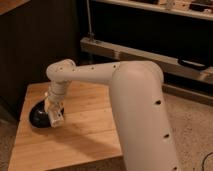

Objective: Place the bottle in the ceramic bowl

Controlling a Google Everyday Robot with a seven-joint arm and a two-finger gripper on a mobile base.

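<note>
My white arm reaches across the wooden table (85,135) from the right and bends down at the far left. My gripper (54,111) hangs at the right rim of the glossy black ceramic bowl (36,116). It is shut on the small clear bottle (55,118), which hangs upright, its lower end over the bowl's right edge. The gripper and bottle hide the right part of the bowl.
A dark cabinet wall (35,45) stands behind the table. A metal shelf rail (130,54) runs along the back right. Speckled carpet (192,120) lies to the right of the table. The arm's thick link (140,110) covers the table's right side.
</note>
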